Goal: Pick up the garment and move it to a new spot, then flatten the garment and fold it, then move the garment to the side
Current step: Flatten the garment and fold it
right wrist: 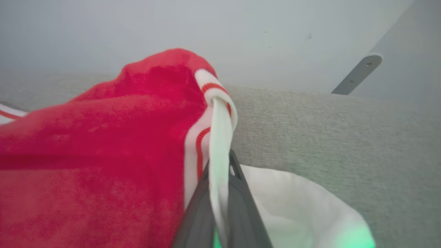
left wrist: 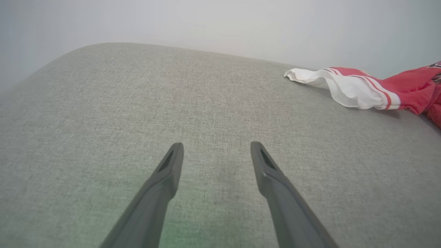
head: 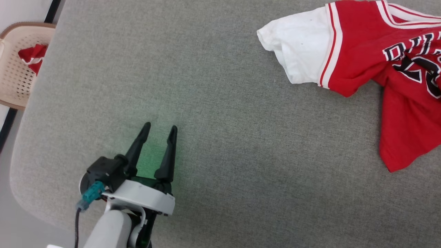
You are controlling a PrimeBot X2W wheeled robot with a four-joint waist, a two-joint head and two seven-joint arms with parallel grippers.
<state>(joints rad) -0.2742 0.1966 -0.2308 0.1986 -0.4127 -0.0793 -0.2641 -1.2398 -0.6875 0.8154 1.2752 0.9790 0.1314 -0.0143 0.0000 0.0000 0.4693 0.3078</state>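
The garment [head: 365, 55], a red T-shirt with white sleeves, striped trim and black lettering, lies crumpled at the far right of the grey padded table [head: 220, 120]. One white sleeve points left. My left gripper [head: 160, 128] is open near the front left, far from the shirt, with nothing between its fingers. The left wrist view has the left gripper [left wrist: 216, 147] over bare table and the garment [left wrist: 358, 91] off to the upper right. In the right wrist view my right gripper [right wrist: 220, 162] is shut on a white fold of the garment [right wrist: 103, 144] beside its striped trim.
A beige perforated basket [head: 15, 74] holding a red-and-white cloth bundle [head: 33, 57] stands beyond the table's left edge. The table's rounded front-left corner [head: 20, 179] lies close to my left arm. A pale wall rises behind the table.
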